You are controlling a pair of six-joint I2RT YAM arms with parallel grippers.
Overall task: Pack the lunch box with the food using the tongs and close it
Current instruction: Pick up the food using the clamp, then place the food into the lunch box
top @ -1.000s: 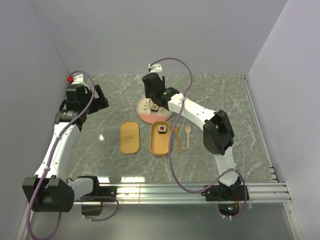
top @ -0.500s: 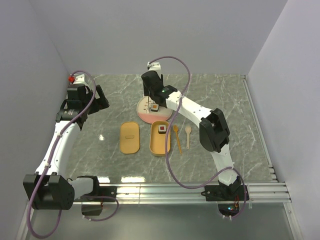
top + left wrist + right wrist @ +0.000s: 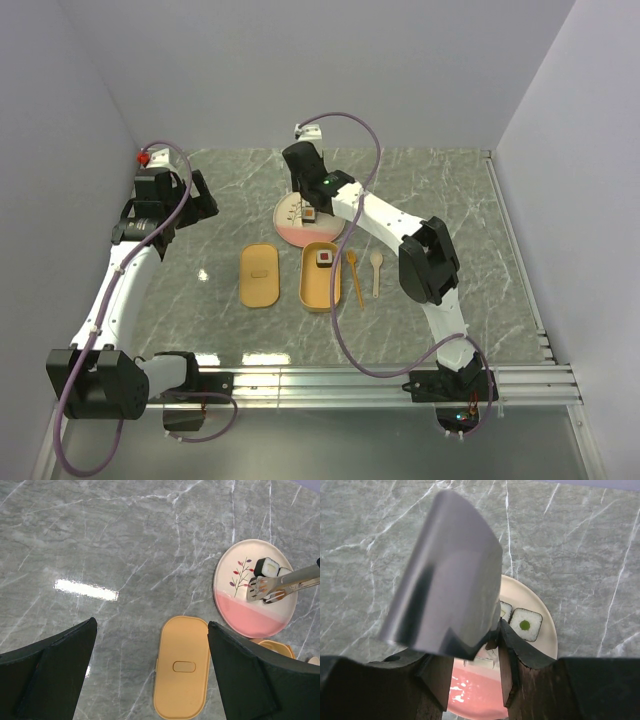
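Observation:
My right gripper [image 3: 306,192] hangs over the round pink-and-cream plate [image 3: 292,232], shut on the tongs [image 3: 292,577]. The tongs' tips reach down to a sushi piece [image 3: 311,214] on the plate; whether they pinch it I cannot tell. Two more pieces [image 3: 266,567] lie beside it, one with a green centre [image 3: 526,624]. The tan-orange lunch box base [image 3: 318,290] stands in front of the plate with one piece [image 3: 324,260] in it. Its lid [image 3: 259,275] lies flat to its left. My left gripper [image 3: 195,195] hovers open and empty at the far left, with the lid [image 3: 182,667] below it.
An orange spoon [image 3: 356,278] and a beige spoon [image 3: 376,270] lie right of the lunch box base. White walls close in the table on three sides. A metal rail runs along the near edge [image 3: 380,378].
The right arm has leaned a little back and left over the plate, bringing the tongs down toward the sushi. The left arm has stayed still.

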